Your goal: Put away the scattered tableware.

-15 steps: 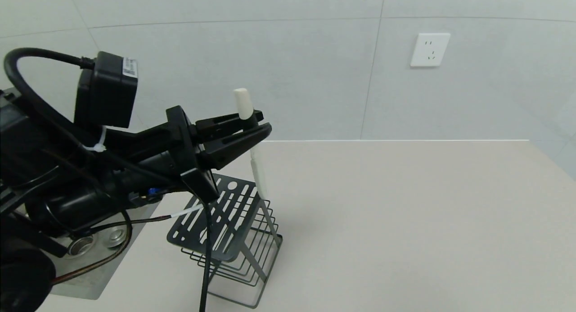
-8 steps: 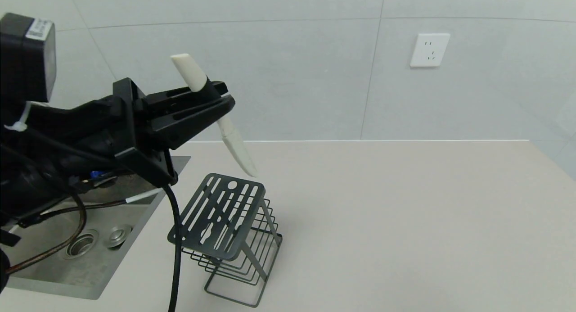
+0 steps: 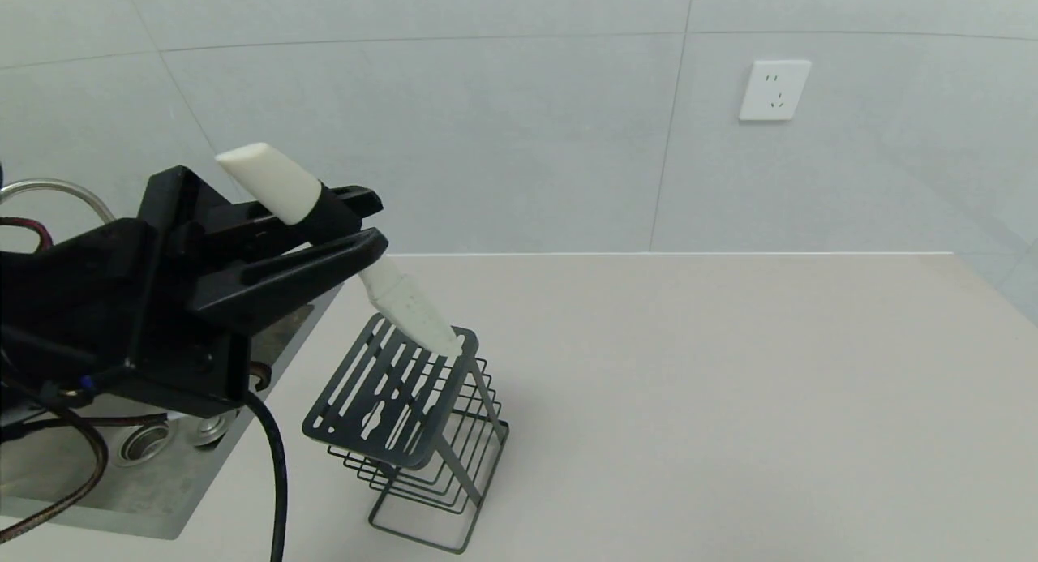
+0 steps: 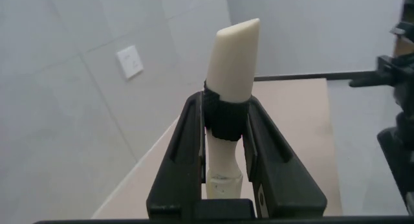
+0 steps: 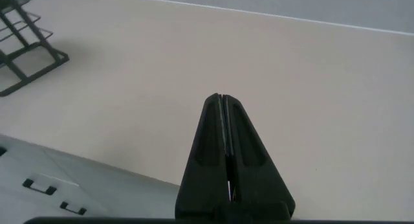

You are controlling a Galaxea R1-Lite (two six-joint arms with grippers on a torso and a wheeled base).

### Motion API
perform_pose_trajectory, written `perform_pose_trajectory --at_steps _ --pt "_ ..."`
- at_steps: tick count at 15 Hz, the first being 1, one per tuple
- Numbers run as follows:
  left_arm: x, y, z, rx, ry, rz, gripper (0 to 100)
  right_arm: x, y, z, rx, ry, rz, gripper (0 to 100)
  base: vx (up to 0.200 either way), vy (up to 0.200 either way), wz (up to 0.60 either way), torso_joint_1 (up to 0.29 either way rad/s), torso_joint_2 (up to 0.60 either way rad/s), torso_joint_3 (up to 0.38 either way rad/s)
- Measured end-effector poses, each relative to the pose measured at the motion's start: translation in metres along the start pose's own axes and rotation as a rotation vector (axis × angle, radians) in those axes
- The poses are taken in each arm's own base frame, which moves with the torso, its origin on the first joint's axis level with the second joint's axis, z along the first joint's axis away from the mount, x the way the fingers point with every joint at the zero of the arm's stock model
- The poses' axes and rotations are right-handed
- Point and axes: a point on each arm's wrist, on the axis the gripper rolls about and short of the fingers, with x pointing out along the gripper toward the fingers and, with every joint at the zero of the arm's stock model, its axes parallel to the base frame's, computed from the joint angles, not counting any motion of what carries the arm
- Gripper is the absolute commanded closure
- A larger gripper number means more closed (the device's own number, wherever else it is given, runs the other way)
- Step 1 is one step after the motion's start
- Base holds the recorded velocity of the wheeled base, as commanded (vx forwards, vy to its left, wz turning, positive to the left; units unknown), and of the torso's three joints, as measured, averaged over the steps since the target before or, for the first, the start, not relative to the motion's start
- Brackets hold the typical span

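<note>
Left tool (image 3: 369, 221) clamps a white knife (image 3: 409, 311) by its black collar, tilted, tip at the slotted rack (image 3: 389, 383) on the counter (image 3: 730, 383); a misaligned tip could skid off a slot or topple the rack.

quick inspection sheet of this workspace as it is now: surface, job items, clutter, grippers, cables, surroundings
surface: flat beige countertop, with a steel sink set in at the robot's left
job's things: white knife with a black band, tilted, tip at the slotted top of the dark wire rack; contact unclear
clutter: nothing seen
grippers: left gripper shut on the knife's handle; right gripper shut, holding nothing, above the countertop
cables: black cable hangs from the left arm; braided brown cable over the sink
surroundings: grey tiled wall, white wall socket
</note>
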Motion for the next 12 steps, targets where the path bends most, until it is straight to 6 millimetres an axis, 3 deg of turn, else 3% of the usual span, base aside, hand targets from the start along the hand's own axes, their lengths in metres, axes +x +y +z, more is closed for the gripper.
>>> perform_pose_trajectory --at_steps 4,12 --pt "-0.012 -0.002 -0.011 -0.008 0.033 -0.01 100 -0.001 -0.004 -0.003 -0.018 0.042 -0.208 100 0.0 0.0 0.0 0.0 0.0 0.0" --pt "-0.01 0.004 -0.028 0.014 0.056 -0.013 100 -0.001 -0.005 -0.004 -0.011 0.048 -0.209 100 0.0 0.0 0.0 0.0 0.0 0.0"
